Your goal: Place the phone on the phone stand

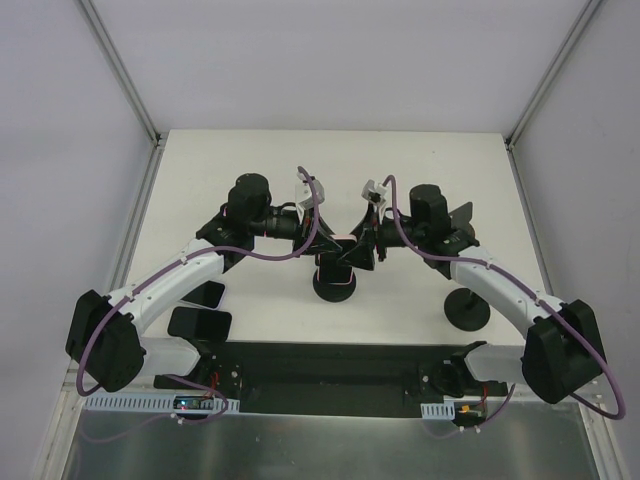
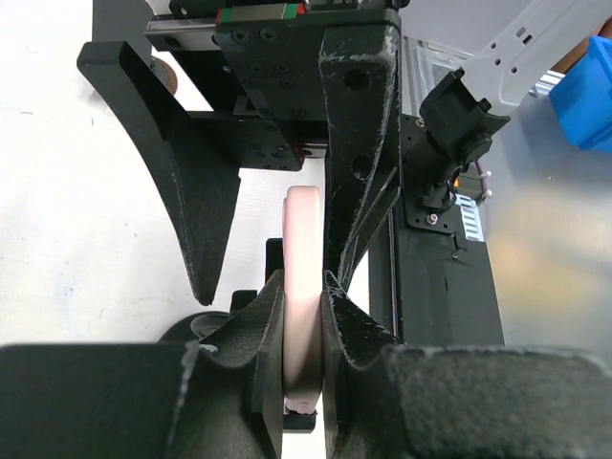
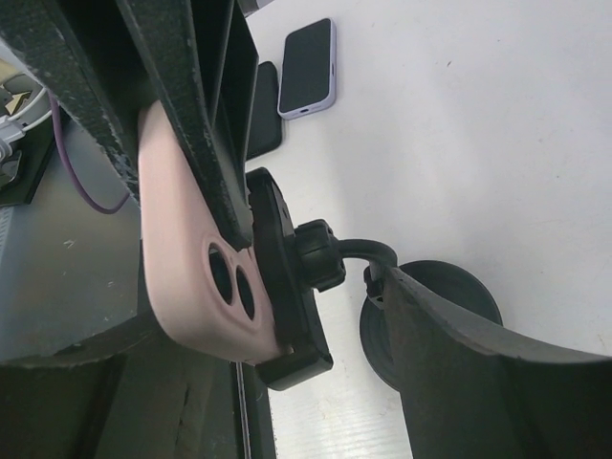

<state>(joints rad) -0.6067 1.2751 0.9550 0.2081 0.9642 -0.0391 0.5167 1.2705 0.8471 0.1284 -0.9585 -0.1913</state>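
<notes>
A pink phone (image 1: 342, 247) stands on edge at mid-table, above the black phone stand (image 1: 335, 288). My left gripper (image 1: 325, 250) is shut on it; the left wrist view shows the phone's edge (image 2: 301, 249) pinched between both fingers. In the right wrist view the phone's back (image 3: 182, 258), with two camera holes, lies against the stand's cradle (image 3: 287, 287), its lower end at the cradle's lip. My right gripper (image 3: 306, 249) is open and straddles the phone and cradle. One finger lies along the phone, the other is by the stand's neck (image 3: 368, 251).
Two more phones lie at the left, a dark one (image 1: 207, 293) and another (image 1: 200, 325); they also show in the right wrist view, purple (image 3: 308, 69) and dark (image 3: 263, 110). A second black stand (image 1: 467, 310) sits at the right. A black panel (image 1: 330, 365) runs along the near edge.
</notes>
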